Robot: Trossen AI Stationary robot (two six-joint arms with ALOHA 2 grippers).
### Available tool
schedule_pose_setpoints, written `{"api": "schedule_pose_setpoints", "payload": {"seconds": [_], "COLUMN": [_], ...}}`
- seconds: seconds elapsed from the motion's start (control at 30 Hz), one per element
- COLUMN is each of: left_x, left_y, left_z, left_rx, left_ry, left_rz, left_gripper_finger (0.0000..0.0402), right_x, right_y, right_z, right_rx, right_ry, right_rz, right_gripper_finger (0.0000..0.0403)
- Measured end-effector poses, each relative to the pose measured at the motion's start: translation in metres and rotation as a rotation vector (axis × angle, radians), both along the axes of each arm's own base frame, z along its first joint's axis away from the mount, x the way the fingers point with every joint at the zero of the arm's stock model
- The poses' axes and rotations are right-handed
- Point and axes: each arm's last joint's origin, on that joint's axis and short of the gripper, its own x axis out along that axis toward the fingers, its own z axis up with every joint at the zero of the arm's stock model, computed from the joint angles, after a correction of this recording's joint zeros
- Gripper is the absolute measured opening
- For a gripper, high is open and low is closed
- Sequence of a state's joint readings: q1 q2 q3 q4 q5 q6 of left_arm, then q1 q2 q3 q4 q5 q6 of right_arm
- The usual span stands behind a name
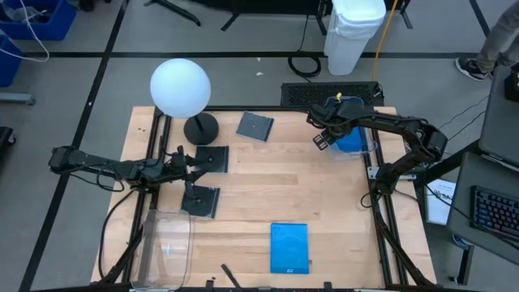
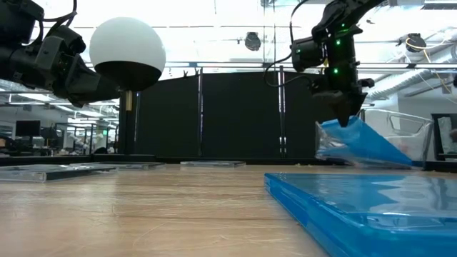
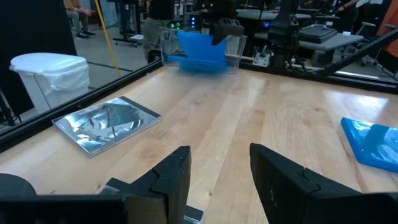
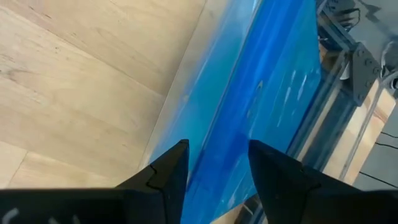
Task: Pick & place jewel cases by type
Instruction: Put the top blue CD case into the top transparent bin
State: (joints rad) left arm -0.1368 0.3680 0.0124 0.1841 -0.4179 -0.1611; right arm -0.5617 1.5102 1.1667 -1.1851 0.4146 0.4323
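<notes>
Blue case (image 1: 289, 248) at the near edge waits; right gripper (image 1: 326, 136), jaws parted above the blue case (image 1: 352, 139) tilted in the far-right bin (image 1: 364, 152), should stay there and close to adjust it; left gripper (image 1: 197, 168) open over dark cases (image 1: 212, 158).

A robotics laboratory in an open, industrial-style hall. A wooden worktable (image 1: 268, 195) in a black metal frame stands on grey floor marked with black tape lines (image 1: 243, 55). Upper right: a white waste bin (image 1: 355, 32) and a keyboard (image 1: 495, 212) (lower right edge). Exposed ceiling ducts (image 2: 400, 82) and further workstations show behind.
</notes>
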Motion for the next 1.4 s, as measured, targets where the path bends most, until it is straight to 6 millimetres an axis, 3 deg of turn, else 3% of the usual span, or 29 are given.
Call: {"api": "schedule_pose_setpoints", "payload": {"seconds": [0.47, 0.93, 1.07, 1.23, 1.4], "left_x": [0.0, 0.0, 0.0, 0.0, 0.0], "left_y": [0.0, 0.0, 0.0, 0.0, 0.0], "left_z": [0.0, 0.0, 0.0, 0.0, 0.0], "left_rx": [0.0, 0.0, 0.0, 0.0, 0.0], "left_ry": [0.0, 0.0, 0.0, 0.0, 0.0], "left_rz": [0.0, 0.0, 0.0, 0.0, 0.0], "left_gripper_finger": [0.017, 0.017, 0.017, 0.017, 0.017], "right_x": [0.006, -0.01, -0.015, -0.015, -0.013], "right_y": [-0.001, 0.005, 0.009, 0.017, 0.031], "right_z": [-0.002, 0.001, 0.002, 0.006, 0.017], "right_rx": [0.053, 0.029, 0.069, 0.067, -0.045], "right_ry": [-0.1, 0.113, 0.17, 0.237, 0.291], "right_rz": [0.0, -0.02, -0.012, 0.093, 0.248], "right_gripper_finger": [0.0157, 0.0153, 0.0117, 0.0023, 0.0021]}}
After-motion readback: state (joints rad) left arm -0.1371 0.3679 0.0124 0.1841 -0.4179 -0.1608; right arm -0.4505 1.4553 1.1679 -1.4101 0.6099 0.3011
